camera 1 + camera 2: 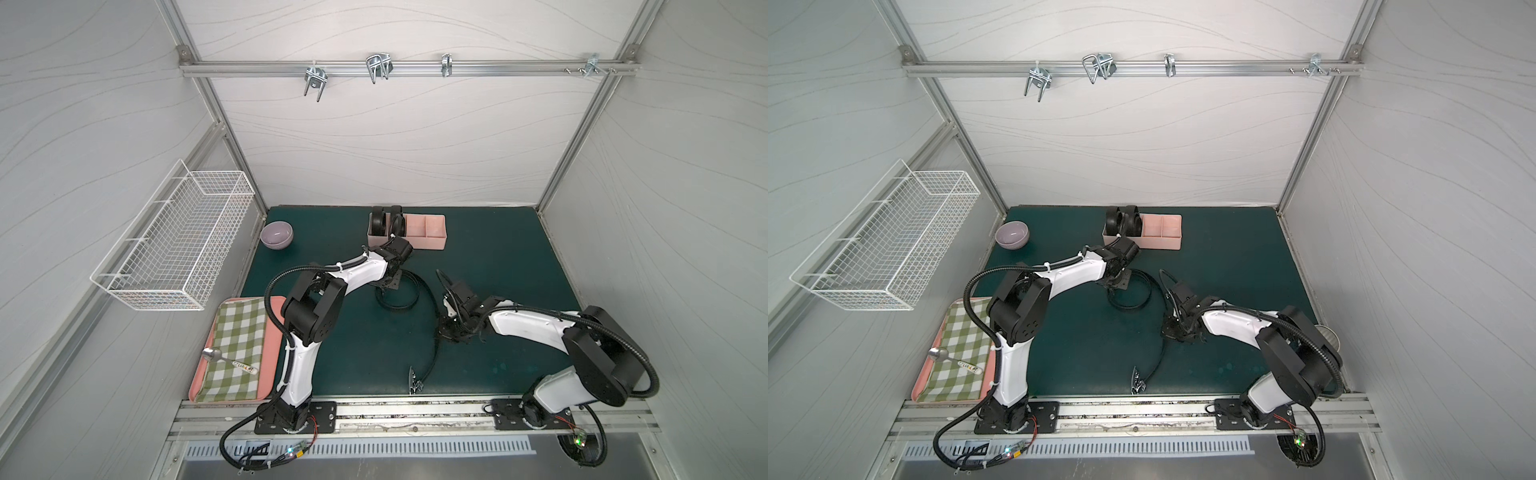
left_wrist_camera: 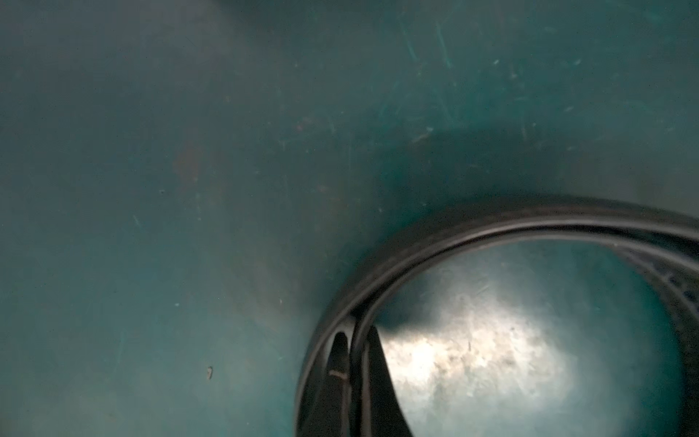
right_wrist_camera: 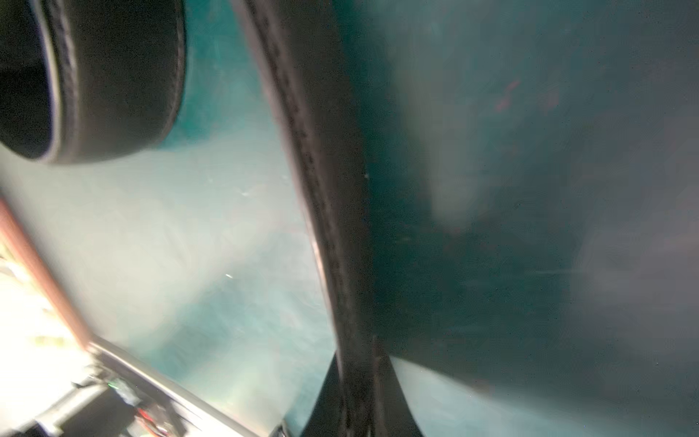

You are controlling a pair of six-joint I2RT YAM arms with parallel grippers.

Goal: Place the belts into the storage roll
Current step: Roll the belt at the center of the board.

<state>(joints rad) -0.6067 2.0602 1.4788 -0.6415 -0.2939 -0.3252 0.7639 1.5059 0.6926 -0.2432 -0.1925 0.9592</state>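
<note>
The storage roll [image 1: 430, 244] sits at the far edge of the green mat [image 1: 498, 270], its near wall partly covered by the left arm's wrist. Two coiled belts [image 1: 379, 222] stand on edge in its two compartments at the robot's left end. The loose belt [image 1: 395, 308] lies on the mat on the near side of the roll. It forms a loop just in front of the roll, then a strap runs nearer still to its metal buckle [image 1: 415, 380], with the middle stretch hidden under the right arm. Neither set of fingertips shows in the top views. In the left wrist view the left gripper [image 2: 356, 333] is clamped on the loop's strap (one layer, as far as can be made out). The right wrist view is smeared, yet the right gripper [image 3: 357, 363] has its fingers pressed to either side of the same belt.
</note>
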